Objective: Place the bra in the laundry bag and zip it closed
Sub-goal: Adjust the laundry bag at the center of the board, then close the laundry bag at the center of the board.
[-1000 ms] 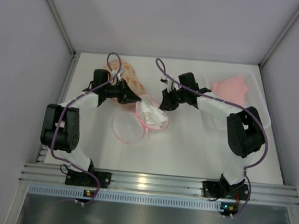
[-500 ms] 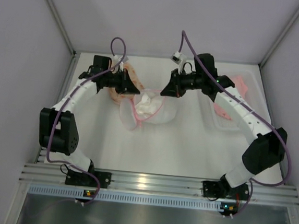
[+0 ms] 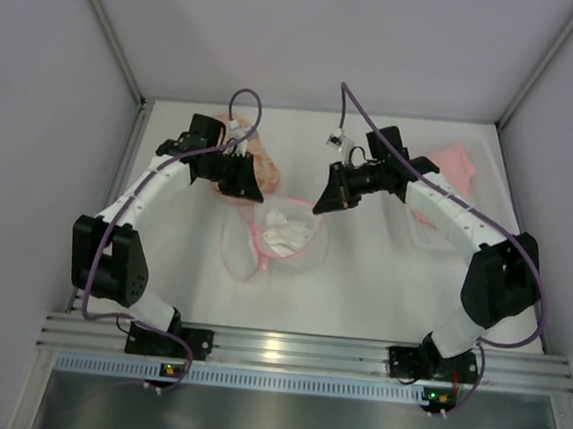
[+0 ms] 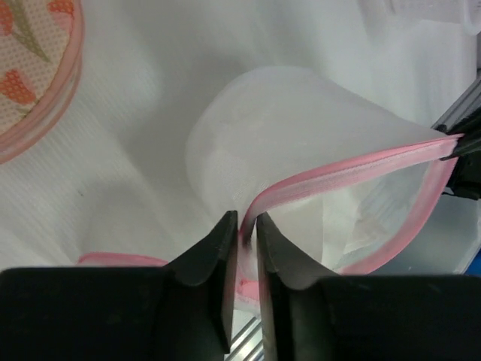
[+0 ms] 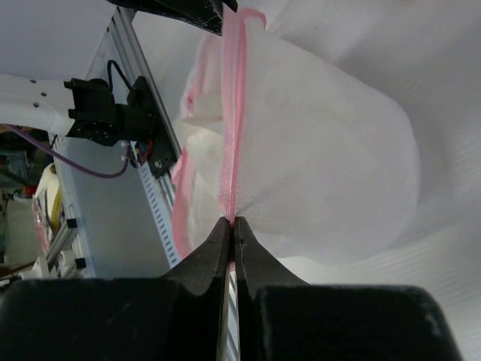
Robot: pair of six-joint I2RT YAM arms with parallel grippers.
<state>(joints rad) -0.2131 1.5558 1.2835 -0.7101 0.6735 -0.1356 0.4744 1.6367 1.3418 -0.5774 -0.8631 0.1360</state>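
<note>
The salmon-pink bra (image 3: 460, 155) lies in the clear tray (image 3: 435, 240) at the back right, partly behind my right arm. The peach printed laundry bag (image 3: 266, 169) lies at the back left behind my left gripper; its pink edge also shows in the left wrist view (image 4: 34, 71). A white mesh pouch with pink rim (image 3: 283, 230) hangs stretched open between both grippers, with white cloth inside. My left gripper (image 3: 247, 193) (image 4: 246, 218) is slightly open around the pouch's rim. My right gripper (image 3: 320, 203) (image 5: 232, 219) is shut on the opposite rim of the pouch (image 5: 323, 165).
A loose part of the pouch's pink rim (image 3: 247, 267) lies on the table below the hanging part. White walls close in the back and both sides. The aluminium rail (image 3: 285, 350) with the arm bases runs along the near edge.
Both grippers have lifted the white mesh pouch off the table and pulled its rim apart. It now hangs open between them, slightly nearer. The right arm has stretched out further.
</note>
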